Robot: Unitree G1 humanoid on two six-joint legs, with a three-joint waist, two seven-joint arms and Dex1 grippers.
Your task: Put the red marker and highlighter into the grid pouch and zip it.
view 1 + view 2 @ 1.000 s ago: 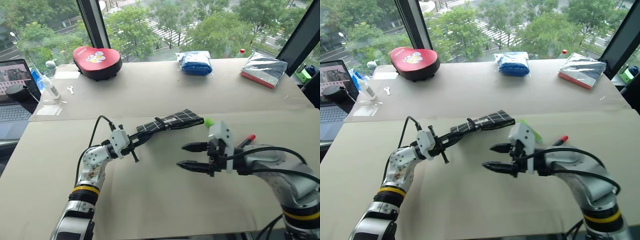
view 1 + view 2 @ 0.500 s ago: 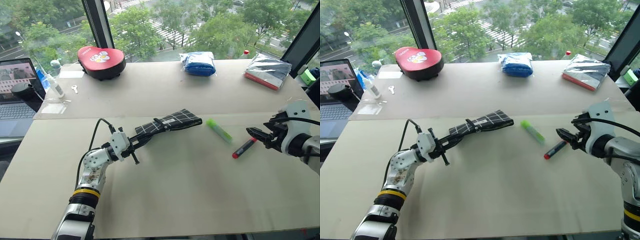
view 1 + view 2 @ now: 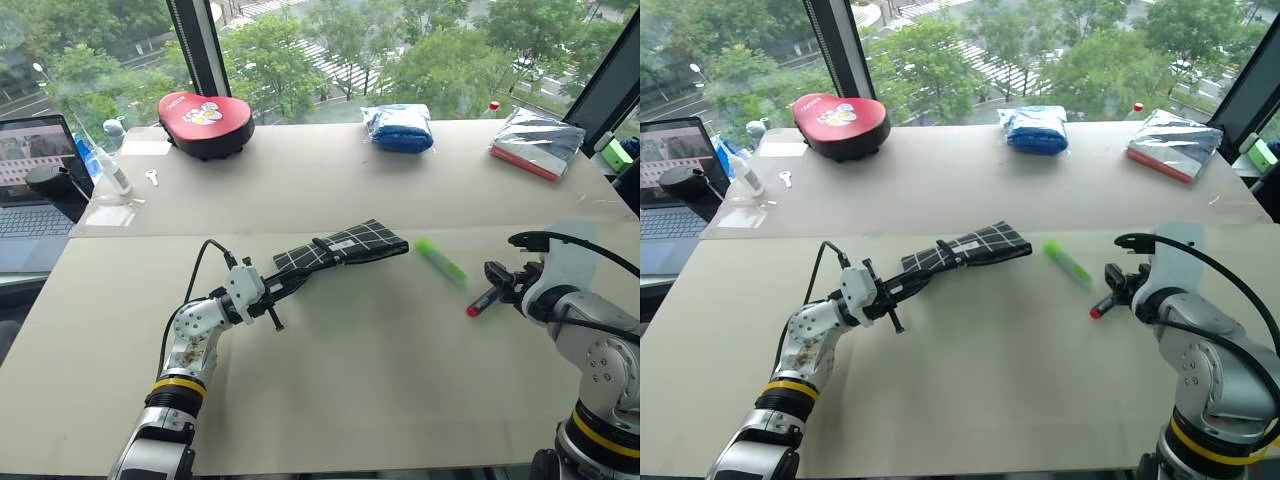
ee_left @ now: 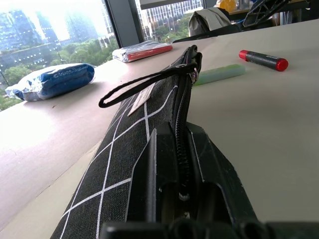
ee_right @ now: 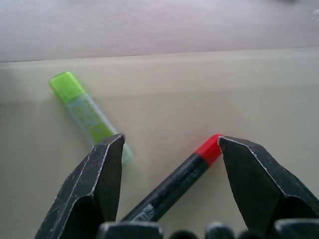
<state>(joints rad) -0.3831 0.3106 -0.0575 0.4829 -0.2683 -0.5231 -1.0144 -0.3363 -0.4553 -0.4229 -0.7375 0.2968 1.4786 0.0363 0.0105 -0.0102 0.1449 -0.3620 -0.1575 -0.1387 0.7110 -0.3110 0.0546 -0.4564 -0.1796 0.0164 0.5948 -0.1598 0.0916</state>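
Observation:
The grid pouch (image 3: 340, 247) lies stretched out in the middle of the table, its strap looped on top. My left gripper (image 3: 283, 286) is shut on the pouch's near end along the zipper edge (image 4: 182, 149). To the right of the pouch's far end lies the light-green highlighter (image 3: 439, 260). The red marker (image 3: 483, 300) rests just beyond it. My right gripper (image 5: 169, 142) is open, one finger on each side of the marker (image 5: 175, 183), and the marker lies loose on the table. The highlighter (image 5: 88, 114) lies beside the left finger.
At the back of the table sit a red heart-shaped case (image 3: 205, 112), a blue packet (image 3: 398, 126) and a silver packet (image 3: 530, 140). A laptop (image 3: 35, 175) and a small bottle (image 3: 112, 168) stand at the far left.
My right gripper has swung from the table's middle out to the right and turned toward the red marker, and now straddles it. The left gripper and pouch have stayed still.

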